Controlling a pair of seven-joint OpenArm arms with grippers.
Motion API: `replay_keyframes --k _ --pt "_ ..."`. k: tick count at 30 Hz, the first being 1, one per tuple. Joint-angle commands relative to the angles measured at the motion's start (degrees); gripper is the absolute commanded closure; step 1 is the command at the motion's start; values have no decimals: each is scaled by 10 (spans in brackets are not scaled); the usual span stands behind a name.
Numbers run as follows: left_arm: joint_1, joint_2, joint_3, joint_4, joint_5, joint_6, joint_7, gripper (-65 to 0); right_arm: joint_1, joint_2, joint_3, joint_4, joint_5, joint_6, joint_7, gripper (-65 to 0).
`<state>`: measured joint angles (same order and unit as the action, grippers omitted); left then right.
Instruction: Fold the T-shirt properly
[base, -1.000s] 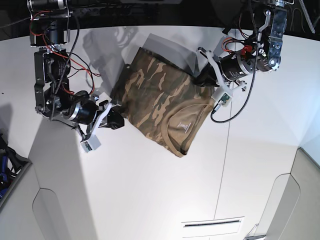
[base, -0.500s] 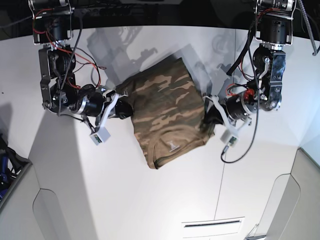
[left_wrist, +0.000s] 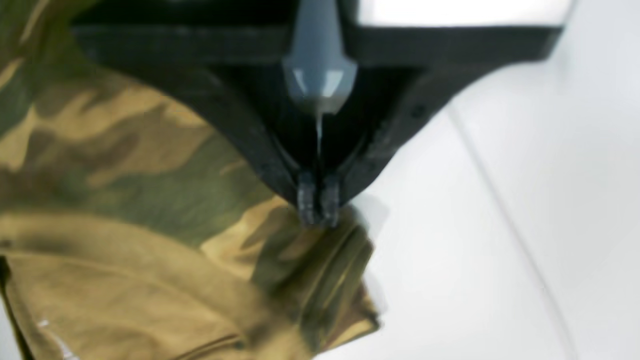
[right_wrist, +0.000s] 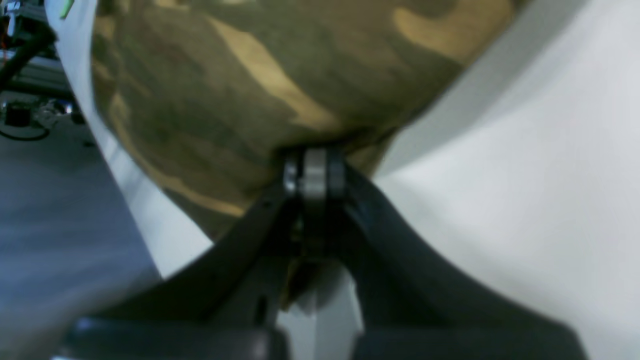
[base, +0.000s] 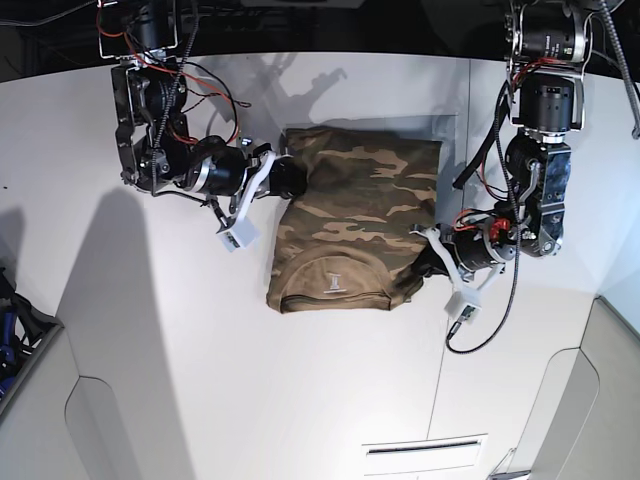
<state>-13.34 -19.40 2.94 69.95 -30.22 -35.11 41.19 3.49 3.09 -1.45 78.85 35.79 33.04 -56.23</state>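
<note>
A folded brown, tan and olive camouflage cloth T-shirt (base: 352, 225) lies on the white worktop (base: 250, 380), its collar toward the near edge. The left gripper (left_wrist: 318, 206) is pinched tight on a bunched corner; the right gripper (right_wrist: 314, 172) is clamped on the opposite edge.

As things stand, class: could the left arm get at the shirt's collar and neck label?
Probably not yet: the left gripper is shut on the T-shirt at its edge, so it must let go first. The collar itself lies uncovered nearby.
</note>
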Motion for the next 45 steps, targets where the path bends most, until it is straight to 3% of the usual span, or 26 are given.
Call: replay_keyframes --k 1,9,13,16,19,25,29,35,42,45 --pt "-14 -15 -3 20 -19 0 -4 0 9 1 7 10 0 4 9 0" --pt "4 -83 -4 84 -73 0 42 0 8 26 49 35 5 4 -22 0" --pt "60 -121 -5 145 -80 3 47 0 -6 72 49 87 34 9 -71 0" --pt "125 -147 -20 204 -79 30 54 0 -36 116 49 139 63 8 -84 0" --pt "197 -160 -61 260 -79 30 58 0 -64 156 49 183 89 8 -92 0" --pt "374 -154 -181 372 -100 28 87 0 -126 227 49 238 192 9 -154 0" --pt "500 -117 -256 428 -92 23 88 0 -183 268 49 253 250 20 -175 0" --pt "647 -39 -348 443 -96 -49 83 0 -286 310 49 252 284 22 -187 0" --pt "736 -37 -326 384 -80 -49 83 0 -405 310 30 248 284 21 -183 0" --pt "743 -49 -291 322 -52 -49 82 0 -443 310 -5 233 232 21 -160 0"
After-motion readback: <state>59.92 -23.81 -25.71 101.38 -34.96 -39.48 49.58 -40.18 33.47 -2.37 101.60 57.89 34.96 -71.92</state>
